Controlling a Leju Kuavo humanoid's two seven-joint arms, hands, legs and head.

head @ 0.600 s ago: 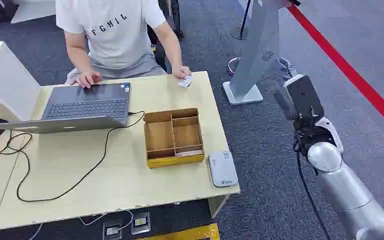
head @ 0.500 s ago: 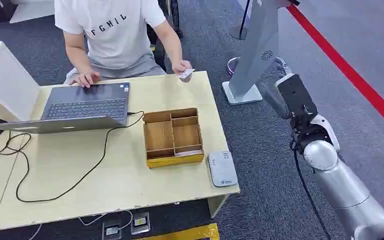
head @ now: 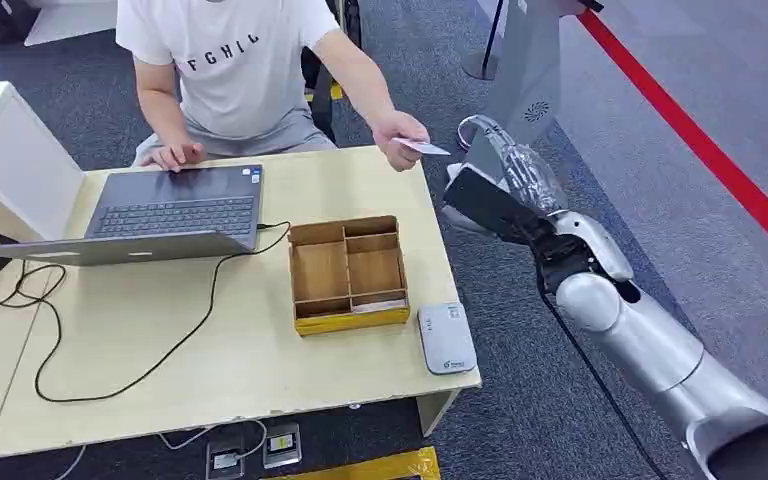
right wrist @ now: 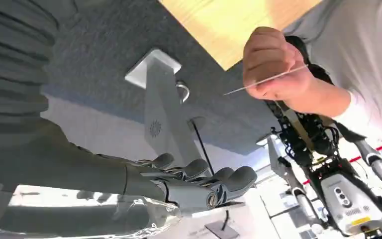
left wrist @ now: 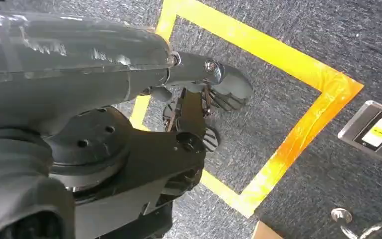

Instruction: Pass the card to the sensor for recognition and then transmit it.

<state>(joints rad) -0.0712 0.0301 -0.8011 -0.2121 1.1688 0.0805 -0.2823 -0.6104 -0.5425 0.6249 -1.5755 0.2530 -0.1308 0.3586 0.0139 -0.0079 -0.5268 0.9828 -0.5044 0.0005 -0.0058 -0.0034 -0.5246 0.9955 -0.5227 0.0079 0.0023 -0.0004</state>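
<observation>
A: Where is the card (head: 422,147) found at this moment?

B: It is pinched in the person's hand (head: 398,130), held out past the far right corner of the table (head: 210,380), above the carpet. In the right wrist view the card (right wrist: 266,79) is seen edge-on as a thin line between the person's fingertips.

A: And how is the right hand (head: 515,172) placed against it?

B: The right hand is raised just to the right of the card and slightly nearer, apart from it, with nothing held. Its fingers (right wrist: 219,181) are seen extended and lying side by side, not closed on anything. The card's long axis is pointed roughly from the person toward that hand, its free end being the end nearest the robot.

A: Which hand is judged the nearer one?

B: The right, clearly. The left hand (left wrist: 204,107) is seen hanging over the floor beside yellow tape (left wrist: 288,144); whether its fingers are apart or together cannot be told.

A: What is still to be done?

B: The card has not yet been taken. The card reader (head: 446,337) is laid at the near right edge of the table, beside the wooden divided tray (head: 346,273), so recognition is judged to be still ahead.
</observation>
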